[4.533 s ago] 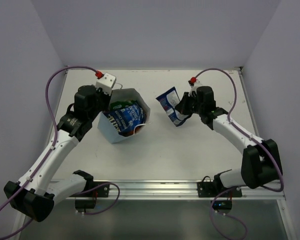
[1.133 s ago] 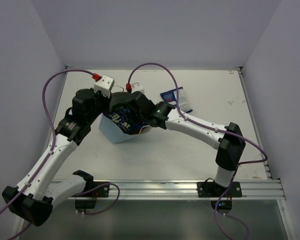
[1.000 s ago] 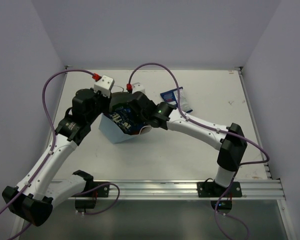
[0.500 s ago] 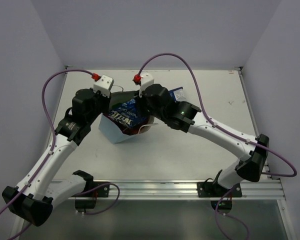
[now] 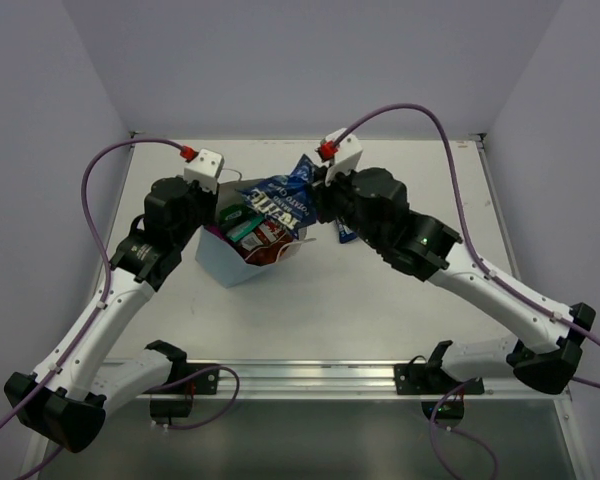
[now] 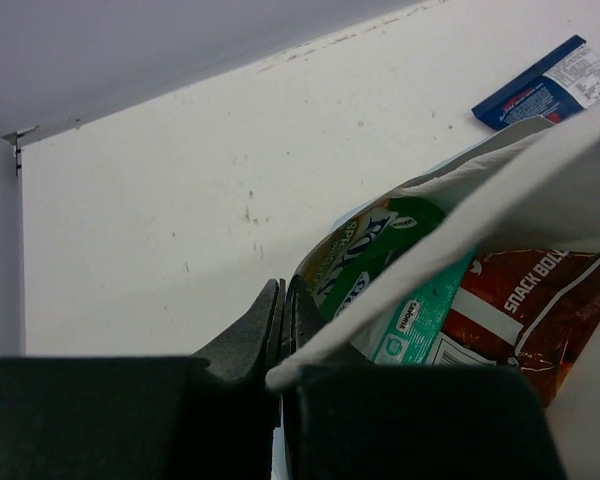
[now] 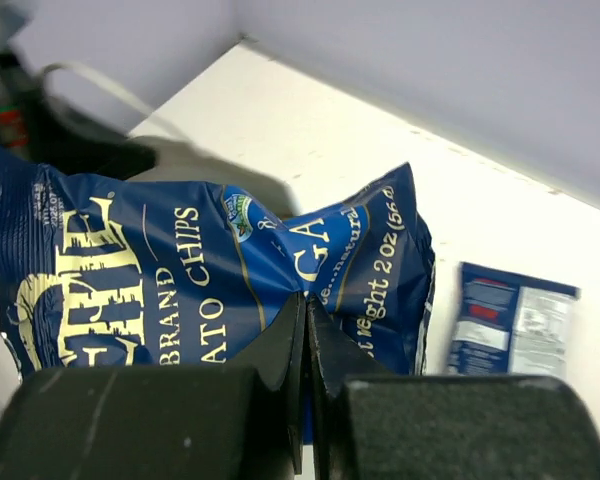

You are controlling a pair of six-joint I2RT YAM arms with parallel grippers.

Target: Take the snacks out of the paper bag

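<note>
Right now the dark blue crinkly foil chip packet (image 5: 278, 200) hangs just above the open mouth of the light blue paper gift bag (image 5: 220, 262), at the upper middle of the top view. The right gripper (image 7: 305, 310) has its fingers pinched tight on the packet's right-hand part. The packet stretches leftward from that gripper, its long axis running across the frame, so the free end lies over the bag and the held end points toward the bare table (image 5: 380, 300) at the right. Inside the bag a green glossy packet (image 6: 370, 245), a teal one (image 6: 420, 315) and a red-and-white one (image 6: 525, 300) lie stacked against the white lining. The left gripper (image 6: 280, 310) is clamped on the bag's rim at its left side, steadying it. A second dark blue flat packet (image 7: 510, 320) rests on the table to the right, mostly hidden behind the right arm in the top view. Judging from this, the right arm should carry its packet rightward and set it down nearby.
</note>
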